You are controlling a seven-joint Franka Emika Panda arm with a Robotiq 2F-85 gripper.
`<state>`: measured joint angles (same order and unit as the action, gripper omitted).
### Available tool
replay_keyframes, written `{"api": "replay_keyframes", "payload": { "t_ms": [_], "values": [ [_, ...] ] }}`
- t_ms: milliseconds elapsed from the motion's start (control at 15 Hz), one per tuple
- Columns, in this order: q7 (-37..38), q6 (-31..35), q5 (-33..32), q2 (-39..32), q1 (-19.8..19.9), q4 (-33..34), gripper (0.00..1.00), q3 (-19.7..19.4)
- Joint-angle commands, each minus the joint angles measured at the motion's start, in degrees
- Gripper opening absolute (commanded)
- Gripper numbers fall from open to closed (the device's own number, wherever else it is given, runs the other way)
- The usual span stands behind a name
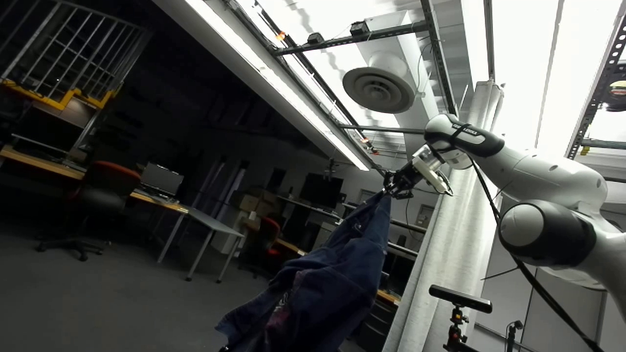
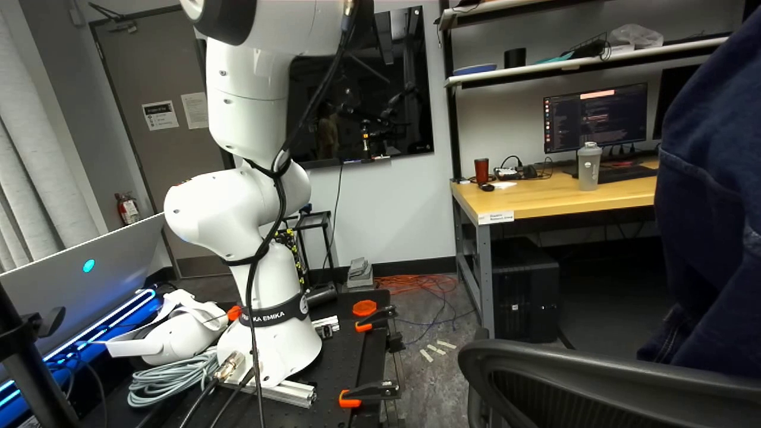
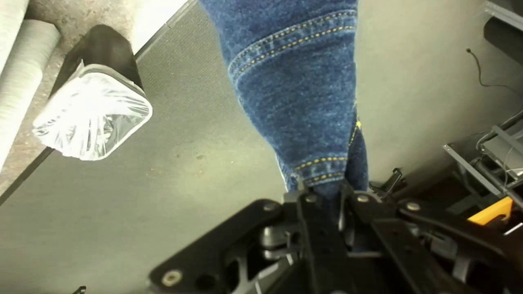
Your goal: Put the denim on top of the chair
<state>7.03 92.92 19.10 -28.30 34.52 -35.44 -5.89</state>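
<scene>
A white, jointed robot arm with black covers [image 1: 543, 171] shows in both exterior views, its base standing on a black worktop pitted with small holes [image 2: 342, 362]. To the right in an exterior view is a dark grey chair with a curved frame and mesh back [image 2: 600, 368]. A dark blue denim garment with yellow stitching [image 1: 337, 269] hangs from the arm's end; its lowest part is hidden behind the chair's frame, and whether the two touch cannot be told. The wrist view shows a black bin with a translucent plastic liner [image 3: 110, 49], well apart from the garment. The black metal end effector [image 3: 326, 191] is clenched, grasping a stitched edge of the denim. On the worktop, a coil of pale grey cable [image 2: 172, 380] lies beside the arm's base.
</scene>
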Motion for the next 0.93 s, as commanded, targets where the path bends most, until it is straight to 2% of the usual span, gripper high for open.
{"api": "replay_keyframes", "payload": {
  "t_ms": [0,333,867],
  "values": [
    [2.8,-1.6,2.4,-2.7,3.2,6.6,0.03,0.5],
    [4.7,-1.1,4.1,-3.4,6.8,7.9,0.03,1.6],
    [5.4,-0.4,1.2,-7.6,8.1,9.3,0.03,1.2]
  ]
}}
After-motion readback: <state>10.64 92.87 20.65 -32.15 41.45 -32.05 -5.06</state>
